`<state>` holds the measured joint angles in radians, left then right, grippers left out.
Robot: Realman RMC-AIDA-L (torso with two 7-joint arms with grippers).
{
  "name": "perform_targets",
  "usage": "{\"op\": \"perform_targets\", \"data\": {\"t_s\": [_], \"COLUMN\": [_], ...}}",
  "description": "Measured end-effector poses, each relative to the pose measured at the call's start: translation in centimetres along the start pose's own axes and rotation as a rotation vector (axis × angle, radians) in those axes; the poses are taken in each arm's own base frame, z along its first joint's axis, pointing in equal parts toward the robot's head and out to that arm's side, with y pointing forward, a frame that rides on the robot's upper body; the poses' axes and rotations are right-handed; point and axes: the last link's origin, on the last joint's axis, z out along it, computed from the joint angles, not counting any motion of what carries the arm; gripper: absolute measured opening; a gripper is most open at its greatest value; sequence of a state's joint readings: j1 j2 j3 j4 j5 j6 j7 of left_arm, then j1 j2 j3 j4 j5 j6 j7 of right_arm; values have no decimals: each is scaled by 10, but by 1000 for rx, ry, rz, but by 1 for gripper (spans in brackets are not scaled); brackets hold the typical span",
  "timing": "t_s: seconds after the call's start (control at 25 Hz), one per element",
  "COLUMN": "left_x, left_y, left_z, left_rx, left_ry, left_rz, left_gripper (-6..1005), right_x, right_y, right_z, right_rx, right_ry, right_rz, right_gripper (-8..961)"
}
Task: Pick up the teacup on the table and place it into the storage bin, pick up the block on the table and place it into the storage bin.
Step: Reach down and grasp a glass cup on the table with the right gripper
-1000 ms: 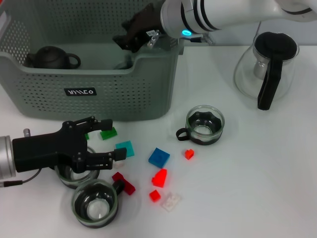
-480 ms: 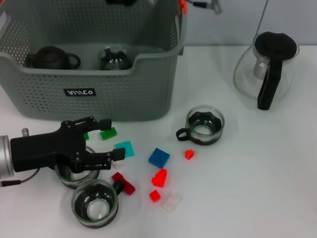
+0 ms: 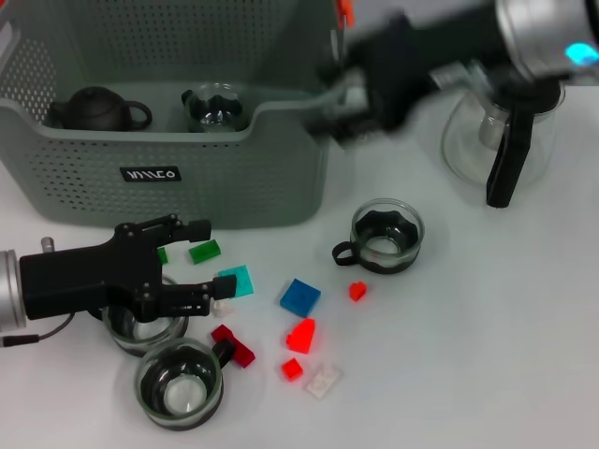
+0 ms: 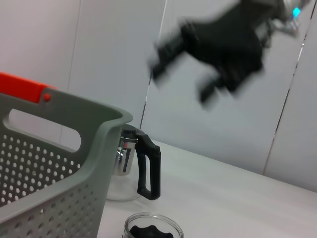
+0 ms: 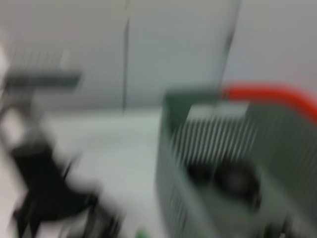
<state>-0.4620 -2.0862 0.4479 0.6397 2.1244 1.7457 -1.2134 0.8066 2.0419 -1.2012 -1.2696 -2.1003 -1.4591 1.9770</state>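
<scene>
The grey-green storage bin [image 3: 168,182] stands at the back left and holds a black teapot [image 3: 98,108] and a glass teacup [image 3: 217,106]. My right gripper [image 3: 360,89] is a blur in the air just past the bin's right rim, and it also shows in the left wrist view [image 4: 218,44]. My left gripper [image 3: 201,264] is open and empty, low over the table beside a teal block [image 3: 236,280] and a green block [image 3: 204,250]. One teacup [image 3: 387,234] stands mid-table, another [image 3: 178,383] at the front left, and a third [image 3: 140,327] is partly under my left gripper.
A glass pitcher [image 3: 501,131] with a black handle stands at the back right. Loose blocks lie in front: blue [image 3: 299,296], red [image 3: 301,334], dark red [image 3: 234,344], clear [image 3: 323,381]. The bin's orange clip [image 3: 344,11] is on its right rim.
My right arm left the bin, went out of view, and now sweeps in to the right of the bin. A glass teacup now stands in the bin. My left gripper barely moved.
</scene>
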Motion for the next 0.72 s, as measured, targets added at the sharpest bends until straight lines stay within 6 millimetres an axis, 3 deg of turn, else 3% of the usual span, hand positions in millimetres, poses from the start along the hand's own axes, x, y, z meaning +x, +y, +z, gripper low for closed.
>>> {"op": "perform_targets", "data": {"t_s": [0.24, 0.48, 0.72], "left_x": [4, 4, 4], "left_y": [-1, -1, -2], "left_z": [0, 0, 0], "left_rx": [9, 11, 25], "left_ry": [24, 34, 46], "left_rz": [-1, -3, -4], "left_gripper": [845, 844, 842], "right_x": [32, 52, 63], "right_y": [23, 28, 24], "right_z": [-10, 9, 31], "right_rx": [-79, -75, -96], "right_ry": [282, 501, 580], "right_rz": [-26, -4, 15], "right_gripper": [646, 641, 640]}}
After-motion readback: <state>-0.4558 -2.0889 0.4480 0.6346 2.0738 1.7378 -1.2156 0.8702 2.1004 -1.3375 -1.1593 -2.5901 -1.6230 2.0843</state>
